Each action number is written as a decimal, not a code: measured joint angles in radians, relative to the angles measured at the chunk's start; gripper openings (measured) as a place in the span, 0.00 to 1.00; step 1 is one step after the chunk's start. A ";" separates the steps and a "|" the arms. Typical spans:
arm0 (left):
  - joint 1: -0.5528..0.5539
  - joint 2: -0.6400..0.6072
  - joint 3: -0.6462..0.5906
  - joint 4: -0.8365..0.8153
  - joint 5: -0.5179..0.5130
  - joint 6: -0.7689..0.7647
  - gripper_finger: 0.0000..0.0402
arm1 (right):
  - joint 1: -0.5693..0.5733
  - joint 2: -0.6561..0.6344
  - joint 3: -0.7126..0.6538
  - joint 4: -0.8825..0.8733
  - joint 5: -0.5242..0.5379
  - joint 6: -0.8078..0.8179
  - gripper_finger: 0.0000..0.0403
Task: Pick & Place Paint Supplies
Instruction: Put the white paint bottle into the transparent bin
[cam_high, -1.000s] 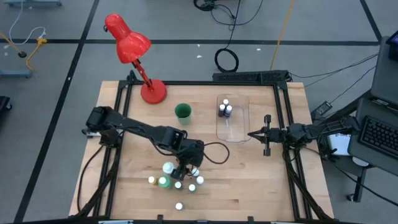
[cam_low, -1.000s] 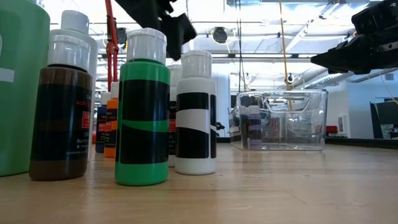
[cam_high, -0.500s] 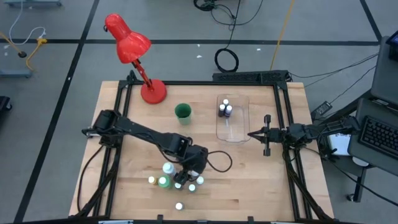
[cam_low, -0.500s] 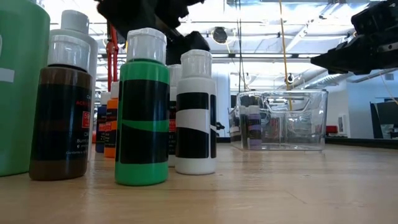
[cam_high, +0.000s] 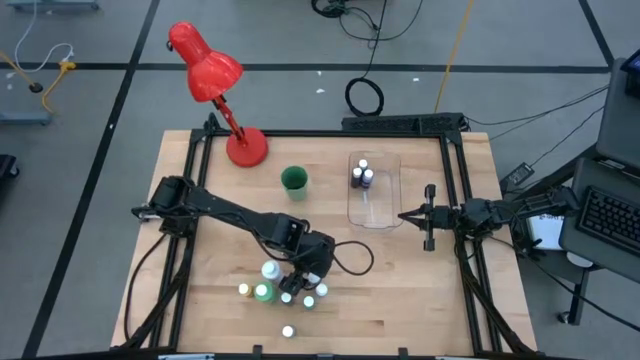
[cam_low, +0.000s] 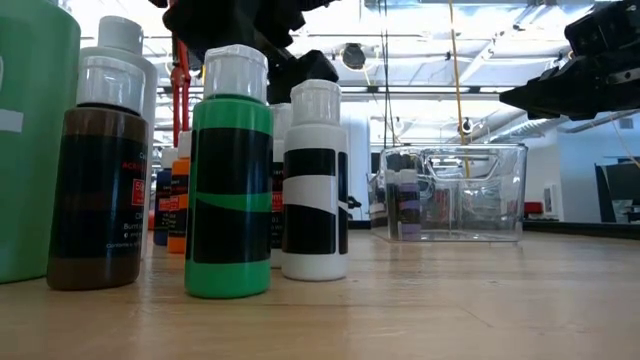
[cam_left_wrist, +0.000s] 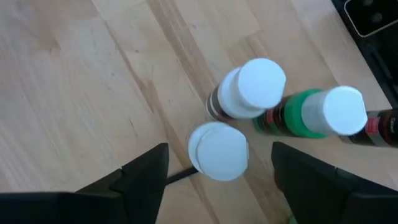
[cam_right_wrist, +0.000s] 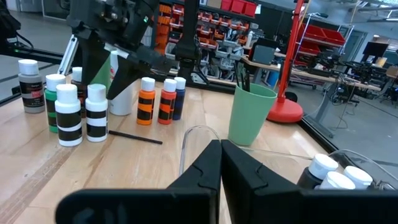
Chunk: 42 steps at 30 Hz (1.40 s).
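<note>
A cluster of small white-capped paint bottles (cam_high: 283, 291) stands upright on the wood table near its near edge, with one lone bottle (cam_high: 288, 331) closer still. My left gripper (cam_left_wrist: 219, 157) hovers above the cluster, open, pointing down. Its fingers stand on either side of one white-capped bottle (cam_left_wrist: 217, 151) without touching it. A dark bottle (cam_left_wrist: 252, 87) and a green-labelled bottle (cam_left_wrist: 323, 112) stand beside it. A thin dark brush (cam_right_wrist: 134, 137) lies on the table by the bottles. My right gripper (cam_right_wrist: 221, 152) waits shut near the table's right edge, beside the clear tray (cam_high: 384, 213).
The clear tray holds a few dark bottles (cam_high: 361, 176) at its far end. A green cup (cam_high: 294, 180) stands left of it, and a red desk lamp (cam_high: 215, 80) rises from the far left corner. A black cable (cam_high: 350, 255) loops by the left wrist. Bare wood lies right of the cluster.
My left gripper moved toward the near edge and came down over the bottle cluster, then held still for the last half second. The bottles have stayed where they were.
</note>
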 joint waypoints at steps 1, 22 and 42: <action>0.000 0.000 0.000 0.004 0.000 0.000 0.67 | 0.000 0.000 0.000 0.000 0.000 0.000 0.01; 0.046 0.004 0.091 -0.128 0.015 -0.040 0.22 | 0.000 0.000 0.000 0.000 0.000 -0.003 0.01; 0.400 0.028 0.566 -0.019 -0.156 0.000 0.22 | 0.000 0.000 0.000 0.002 0.029 -0.002 0.01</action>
